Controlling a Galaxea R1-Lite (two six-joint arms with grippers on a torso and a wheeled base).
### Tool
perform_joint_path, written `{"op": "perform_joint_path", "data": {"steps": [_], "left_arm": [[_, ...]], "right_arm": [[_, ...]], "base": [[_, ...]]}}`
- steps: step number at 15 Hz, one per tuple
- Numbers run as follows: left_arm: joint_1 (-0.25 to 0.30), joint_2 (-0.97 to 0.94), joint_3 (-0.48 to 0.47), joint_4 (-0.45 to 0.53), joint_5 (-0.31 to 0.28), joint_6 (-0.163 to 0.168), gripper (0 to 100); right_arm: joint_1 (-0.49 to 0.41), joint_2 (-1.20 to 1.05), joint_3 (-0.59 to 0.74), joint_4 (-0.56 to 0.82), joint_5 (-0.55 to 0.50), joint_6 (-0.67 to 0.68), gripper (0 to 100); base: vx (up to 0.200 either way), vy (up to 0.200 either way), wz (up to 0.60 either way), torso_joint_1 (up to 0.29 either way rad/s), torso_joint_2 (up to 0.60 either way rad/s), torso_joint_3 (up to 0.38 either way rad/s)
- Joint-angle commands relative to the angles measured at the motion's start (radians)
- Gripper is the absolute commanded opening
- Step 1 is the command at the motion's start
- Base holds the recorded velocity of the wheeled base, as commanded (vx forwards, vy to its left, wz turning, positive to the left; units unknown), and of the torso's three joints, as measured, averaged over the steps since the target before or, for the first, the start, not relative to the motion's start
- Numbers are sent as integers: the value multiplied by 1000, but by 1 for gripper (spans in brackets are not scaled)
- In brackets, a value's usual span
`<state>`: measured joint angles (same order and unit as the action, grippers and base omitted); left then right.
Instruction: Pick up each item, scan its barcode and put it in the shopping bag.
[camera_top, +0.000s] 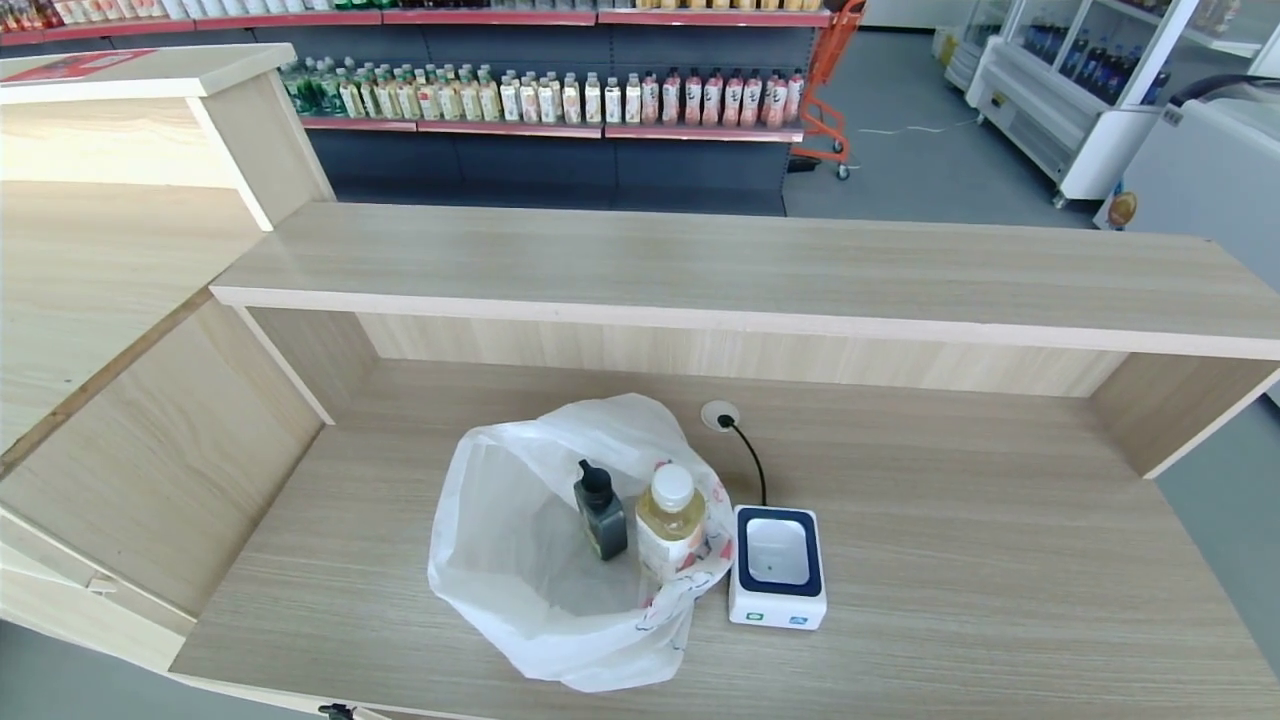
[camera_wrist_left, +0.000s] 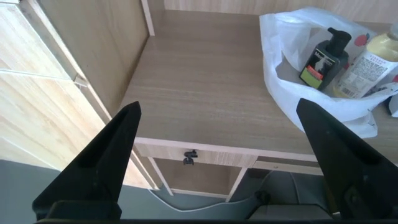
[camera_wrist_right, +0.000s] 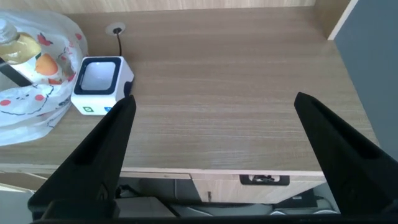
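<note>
Black pump bottle (camera_top: 600, 515) and juice bottle (camera_top: 670, 520) stand in the shopping bag (camera_top: 480, 520), scanner (camera_top: 778, 565) at its three o'clock, our left gripper (camera_wrist_left: 214, 162) and right gripper (camera_wrist_right: 211, 162) spread wide and empty, so we reckon bagging's done.

The wooden checkout counter (camera_top: 950, 560) carries a white shopping bag (camera_top: 500, 560), with a barcode scanner (camera_top: 778, 565) just beside it at 3 o'clock.

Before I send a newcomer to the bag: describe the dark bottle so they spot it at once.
On the wooden counter, a white shopping bag stands open beside the scanner. Two bottles stand inside; yours is the dark bottle with a black pump top, not the yellow-filled bottle with a white cap.
</note>
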<state>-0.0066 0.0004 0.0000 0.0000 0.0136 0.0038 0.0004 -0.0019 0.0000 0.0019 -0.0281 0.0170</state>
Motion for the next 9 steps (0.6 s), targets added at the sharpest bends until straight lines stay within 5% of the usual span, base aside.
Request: {"op": "perform_joint_path", "data": {"steps": [1,9], "left_arm": [[0,0,0,0,0,-1,100],[0,0,0,0,0,-1,100]], "right_arm": [[1,2,0,0,0,0,100],[1,2,0,0,0,0,100]], "base": [[0,0,0,0,0,0],[0,0,0,0,0,0]]}}
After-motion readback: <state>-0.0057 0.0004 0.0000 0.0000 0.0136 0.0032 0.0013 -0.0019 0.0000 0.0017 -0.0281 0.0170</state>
